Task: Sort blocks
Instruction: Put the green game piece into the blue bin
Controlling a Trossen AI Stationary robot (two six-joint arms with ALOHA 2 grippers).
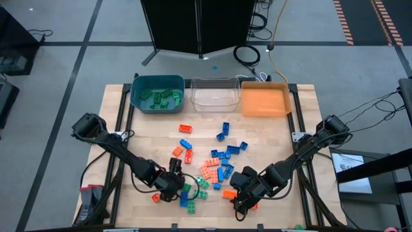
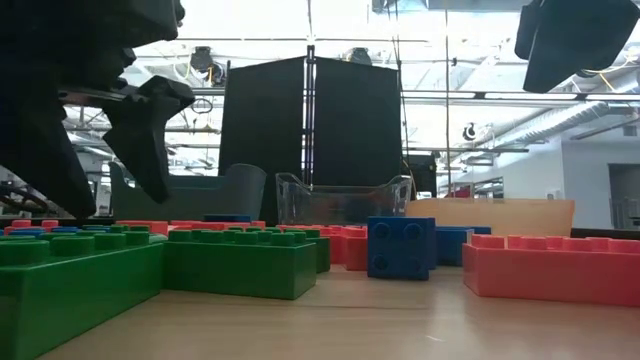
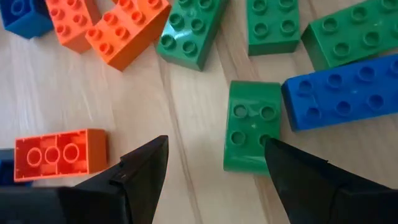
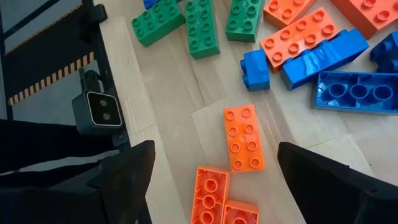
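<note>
Small studded plastic blocks [image 1: 215, 161] in green, blue and orange-red are scattered mid-table; about six green ones are seen in the teal plastic bin [image 1: 157, 94]. The left gripper [image 3: 214, 165] is held part open and the right gripper [image 4: 214, 171] wide open, both empty, above the near blocks.

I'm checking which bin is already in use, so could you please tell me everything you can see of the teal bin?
The teal bin is a rounded-corner rectangular tub of opaque, plastic-looking material, standing upright at the table's far edge. It is the leftmost of three bins in a row, close beside the clear bin; whether they touch is unclear. Several green blocks lie loose inside it, and no other colour shows. Neither claw is near it. In the low view it stands behind the scattered blocks.
</note>
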